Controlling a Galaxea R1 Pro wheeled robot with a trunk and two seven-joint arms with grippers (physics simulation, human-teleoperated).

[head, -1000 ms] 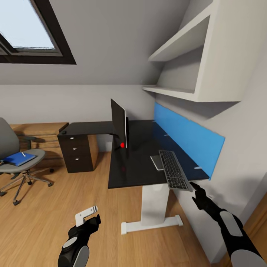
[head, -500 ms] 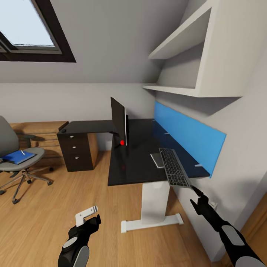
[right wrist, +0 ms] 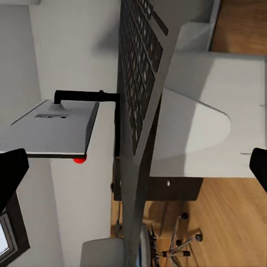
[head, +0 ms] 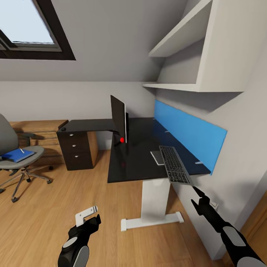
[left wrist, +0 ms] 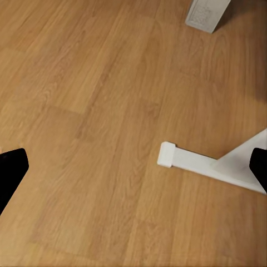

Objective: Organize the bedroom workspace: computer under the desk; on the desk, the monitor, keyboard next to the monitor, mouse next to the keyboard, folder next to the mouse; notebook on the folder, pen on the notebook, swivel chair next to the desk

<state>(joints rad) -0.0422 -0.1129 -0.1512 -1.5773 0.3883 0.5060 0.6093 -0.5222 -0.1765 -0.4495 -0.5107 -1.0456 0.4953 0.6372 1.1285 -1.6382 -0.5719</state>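
The black desk (head: pixel 133 163) carries the monitor (head: pixel 119 118), standing edge-on to me. The silver-grey keyboard (head: pixel 173 165) lies at the desk's right front and overhangs the front edge. It touches the light-grey notebook (head: pixel 157 157). Just below the keyboard's near end, my right gripper (head: pixel 193 195) is open and apart from it; its wrist view shows the keyboard (right wrist: pixel 139 72) and monitor (right wrist: pixel 55 128). A small dark mouse (head: pixel 63 129) sits on the desk's far left corner. At far left, the swivel chair (head: pixel 18 157) holds the blue folder (head: pixel 15 155) with the pen (head: pixel 23 151) on it. My left gripper (head: pixel 87 217) hangs open over the floor.
A black drawer unit (head: pixel 77 150) stands under the desk's left wing, low wooden shelving (head: pixel 40 135) behind the chair. The white desk leg (head: pixel 154 202) and its foot bar (left wrist: pixel 206 164) are close ahead. A blue wall panel (head: pixel 189 135) and white shelves (head: pixel 185 55) line the right wall.
My right gripper has drawn back and down from the keyboard's near end, which it touched a second ago. The keyboard stays overhanging the desk. The view has shifted slightly.
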